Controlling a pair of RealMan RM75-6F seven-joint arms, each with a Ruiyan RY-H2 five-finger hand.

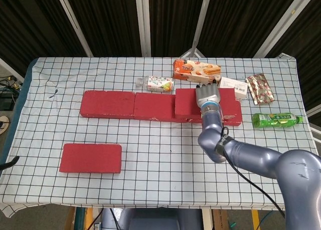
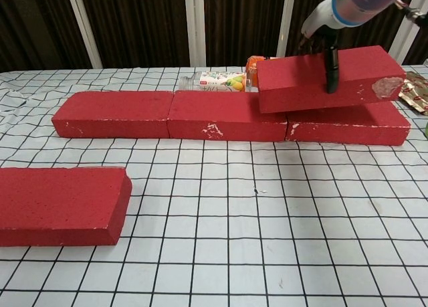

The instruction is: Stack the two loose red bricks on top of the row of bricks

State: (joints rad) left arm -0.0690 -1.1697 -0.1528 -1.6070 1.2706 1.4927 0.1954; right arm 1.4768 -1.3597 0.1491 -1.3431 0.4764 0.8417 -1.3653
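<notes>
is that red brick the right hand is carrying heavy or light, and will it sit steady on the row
Probably light: the right hand holds the lifted brick from above, mid-span, with no sag. It looks stiff, likely foam, judging by chipped pale spots. Its flat faces should sit steady on the row of bricks, though it hangs slightly tilted now.

This looks like a robot lab or test booth. A table (image 1: 150, 160) under a black-gridded white cloth stands before dark curtains (image 1: 105, 19) on metal frame poles (image 1: 143, 19), and cables (image 1: 7, 82) trail beside the table's left edge.
</notes>
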